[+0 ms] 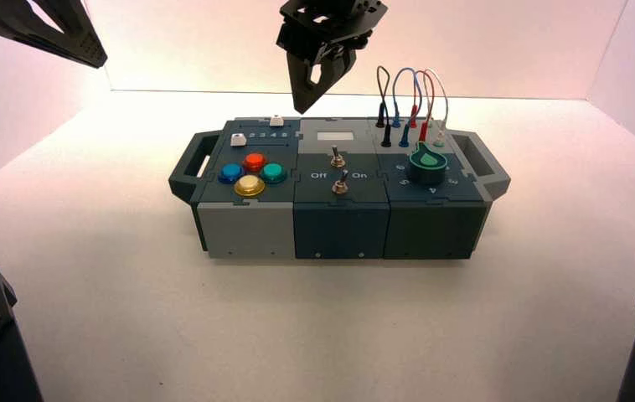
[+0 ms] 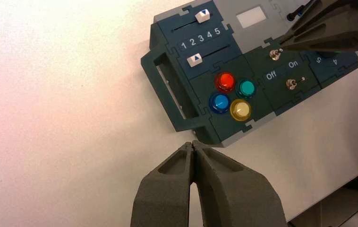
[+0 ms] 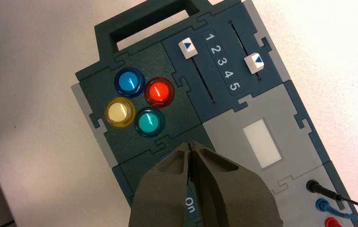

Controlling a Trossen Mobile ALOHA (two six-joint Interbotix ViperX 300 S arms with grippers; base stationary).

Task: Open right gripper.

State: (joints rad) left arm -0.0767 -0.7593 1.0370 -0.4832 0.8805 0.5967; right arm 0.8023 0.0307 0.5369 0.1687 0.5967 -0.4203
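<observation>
Dark right gripper (image 3: 192, 147), seemingly closed, hovers above box's (image 3: 281, 118) toggle switches.

White numerals "1 2 3 4 5" run between the two sliders on the box (image 2: 243, 71), "Off" and "On" flank its toggle switches (image 2: 281, 68), and "5" and "4" mark the knob's dial.

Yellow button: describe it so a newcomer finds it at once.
Start at the box, left section, under the two sliders. Four round buttons cluster there; the yellow button sits nearest the front edge, below the red button, between the blue button and green button.
</observation>
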